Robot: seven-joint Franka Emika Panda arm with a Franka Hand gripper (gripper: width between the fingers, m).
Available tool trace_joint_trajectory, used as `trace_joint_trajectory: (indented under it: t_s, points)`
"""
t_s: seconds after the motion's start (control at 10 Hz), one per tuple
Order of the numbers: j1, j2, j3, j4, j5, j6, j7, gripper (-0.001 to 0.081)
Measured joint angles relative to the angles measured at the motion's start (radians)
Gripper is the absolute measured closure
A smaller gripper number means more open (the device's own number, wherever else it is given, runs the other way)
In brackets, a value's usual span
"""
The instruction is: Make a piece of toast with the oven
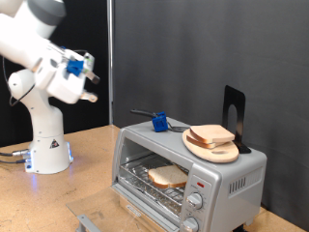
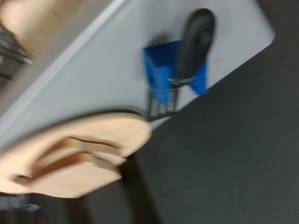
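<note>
Already 1 slice of bread (image 1: 168, 176) lies on the rack inside the oven (image 1: 189, 174), so loading looks done, while the claw (image 1: 89, 85), fully open, hovers well apart at upper left.

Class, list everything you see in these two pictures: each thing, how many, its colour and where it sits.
oven: one, silver-grey, exterior view's lower right, door open.
piece of toast: one, pale with tan crust, on the rack inside the oven.
other slices: two, pale, on the plate.
wooden plate: one, tan, on top of the oven.
blue tool with black handle: one, on the oven top.
black stand: one, behind the plate.
table: one, wooden.
gripper: one, white and blue, raised at upper left, holding nothing.
</note>
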Motion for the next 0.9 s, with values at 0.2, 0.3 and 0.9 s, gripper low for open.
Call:
trace_joint_trajectory:
  t_s: [0.2, 0.3, 0.9]
  points:
    - [-0.024, 0.007, 0.006, 0.000, -0.002, -0.022, 0.049, -0.0002]
    - [-0.023, 0.014, -0.008, 0.008, -0.010, -0.123, 0.108, -0.0002]
    - [-0.038, 0.153, -0.139, 0.079, 0.004, -0.375, 0.561, -0.0002]
